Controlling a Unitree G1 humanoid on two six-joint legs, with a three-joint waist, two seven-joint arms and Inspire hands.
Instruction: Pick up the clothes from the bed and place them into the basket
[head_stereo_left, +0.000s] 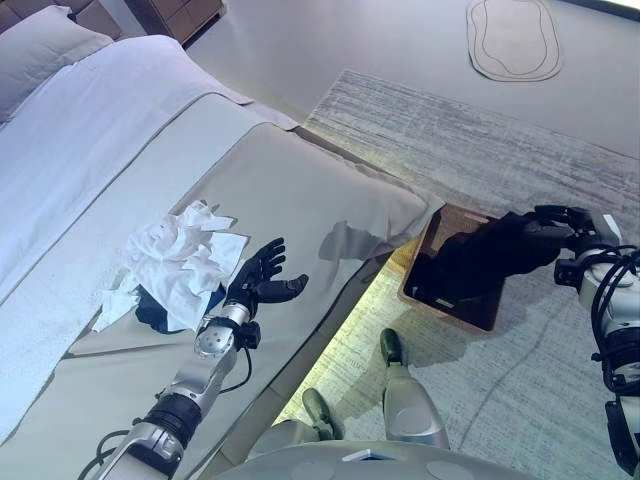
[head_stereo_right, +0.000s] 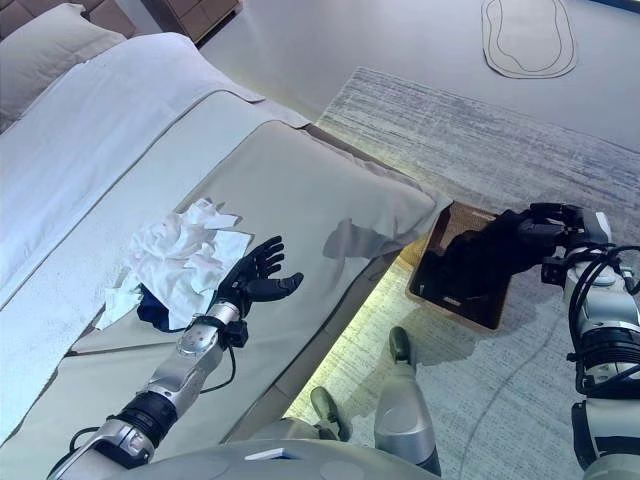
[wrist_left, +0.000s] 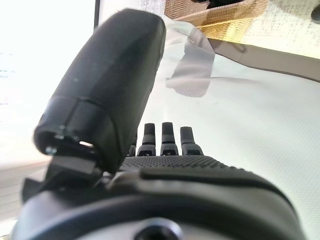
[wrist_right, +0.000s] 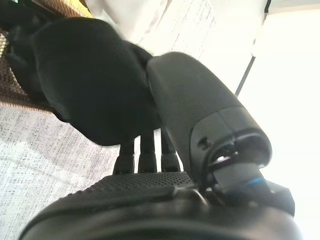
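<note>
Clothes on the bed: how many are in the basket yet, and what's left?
None clearly dropped in yet. The right hand grips a black garment over the basket, not released. The left hand is open and empty above the bed, beside a crumpled white garment lying over something dark blue. Both remain to be picked up.

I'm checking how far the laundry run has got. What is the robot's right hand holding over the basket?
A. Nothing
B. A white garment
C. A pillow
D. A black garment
D: the right hand is closed on a black garment hanging over the basket, while the white garment lies on the bed.
</note>
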